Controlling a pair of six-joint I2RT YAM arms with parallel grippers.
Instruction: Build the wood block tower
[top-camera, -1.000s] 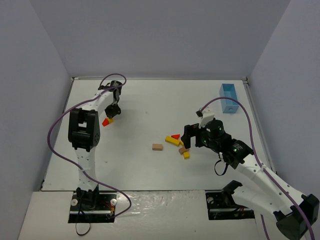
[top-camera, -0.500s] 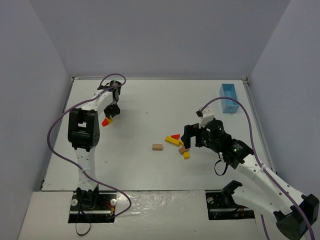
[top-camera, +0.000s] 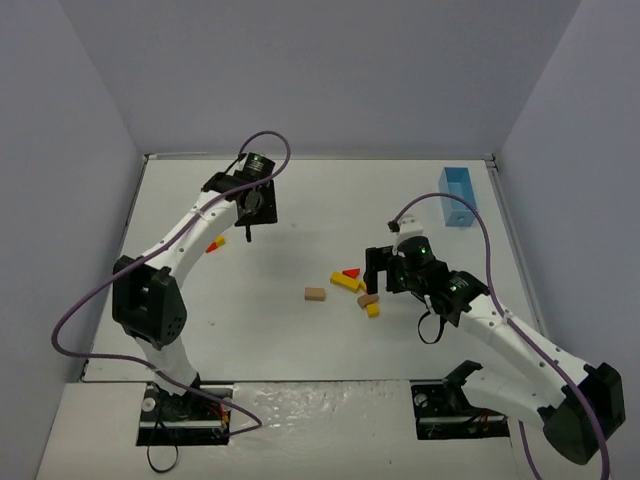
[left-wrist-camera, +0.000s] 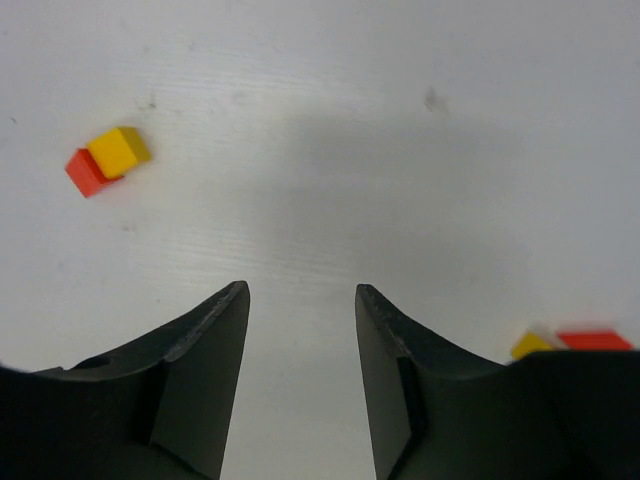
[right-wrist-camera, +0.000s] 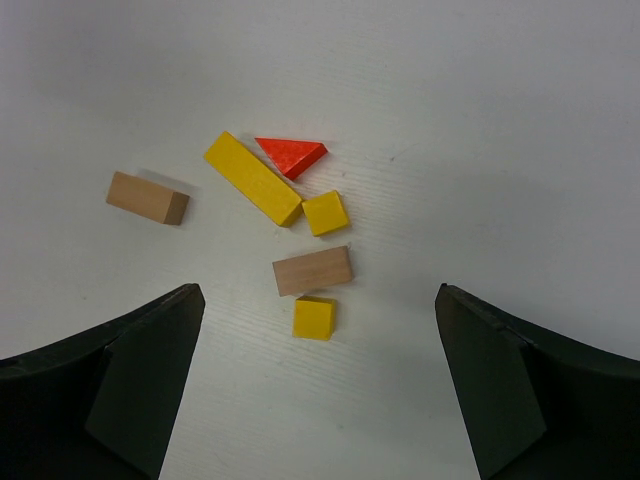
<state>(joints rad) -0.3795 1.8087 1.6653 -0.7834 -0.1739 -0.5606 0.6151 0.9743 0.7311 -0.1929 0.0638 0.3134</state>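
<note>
**Jaws parting on the L, spread wide on the R – no tower standing yet**

My L gripper (left-wrist-camera: 300, 300) is opening up: the fingers are standing apart w/ nothing btwn them, only bare white table (left-wrist-camera: 330, 120) showing in the gap. A sec ago I was sitting low and closed at the small red wooden wedge (left-wrist-camera: 85, 172) and the yellow wooden cube (left-wrist-camera: 118, 150) on the L side. Now I'm hanging higher and further toward the back-centre, and that pair is lying on the table, touching each other, well clear of my fingers. Whether the cube is sitting on the wedge or just leaning against it, I can't tell.

My R gripper (right-wrist-camera: 317, 295) is hovering w/ jaws spread wide and empty over the main scatter:
- long yellow wooden bar (right-wrist-camera: 252, 178), w/ the red triangular wooden block (right-wrist-camera: 291, 155) just beside it
- mid yellow wooden cube (right-wrist-camera: 325, 213) at the bar's end
- tan wooden cuboid (right-wrist-camera: 313, 270), w/ the near yellow wooden cube (right-wrist-camera: 314, 318) just below it
- lone tan wooden cuboid (right-wrist-camera: 148, 197), lying apart to one side

What that's meaning for the job: I'm judging the L release as done, but the red/yellow pair is sitting well apart from everything else. All other pieces are lying flat and single, so the tower is barely begun. Prob. next call is for the R side to be picking from the scatter below it.
</note>
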